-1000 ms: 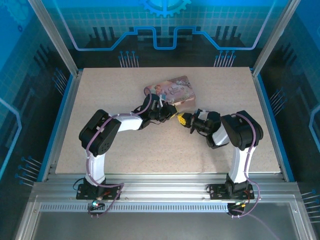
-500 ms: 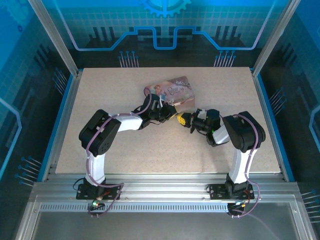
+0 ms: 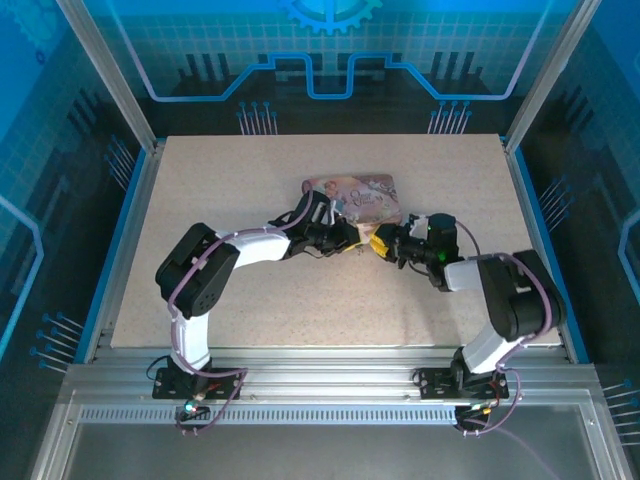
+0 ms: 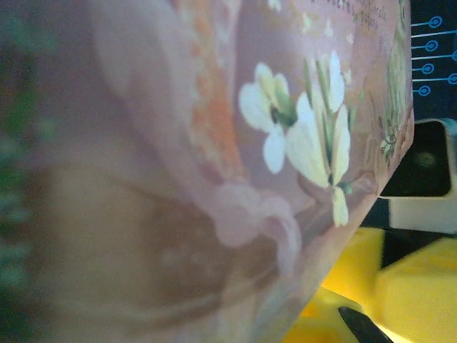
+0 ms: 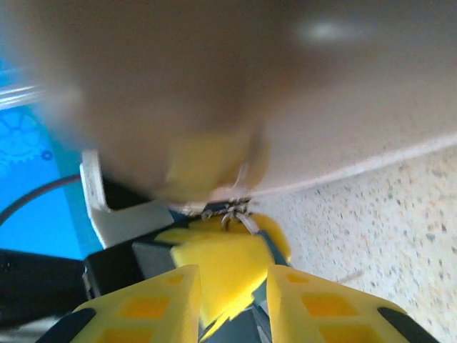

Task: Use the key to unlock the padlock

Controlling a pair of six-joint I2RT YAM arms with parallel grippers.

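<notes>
Both arms reach in over the middle of the table (image 3: 230,180). Their grippers meet nose to nose at the near edge of the tin (image 3: 355,190).

Left gripper (image 3: 350,238): tips up against the tin's near edge, jaws closed down tight. We cannot tell what they pinch, if anything. Its wrist camera sits so close that the tin's flowered side is mostly pink blur.

Right gripper (image 3: 378,244): just beside the left one and facing it. From its wrist we see its two yellow fingers (image 5: 150,307) parted by a narrow gap, gripping nothing. A yellow fingertip (image 5: 221,261) of the left gripper stands just beyond that gap.

Just above that fingertip, right at the tin's lower edge, sits a small metal bit (image 5: 232,209) of wire-like loops — padlock or key, too small and blurred for us to say which. It lies close to the fingertip — touching or not, we cannot tell.
</notes>
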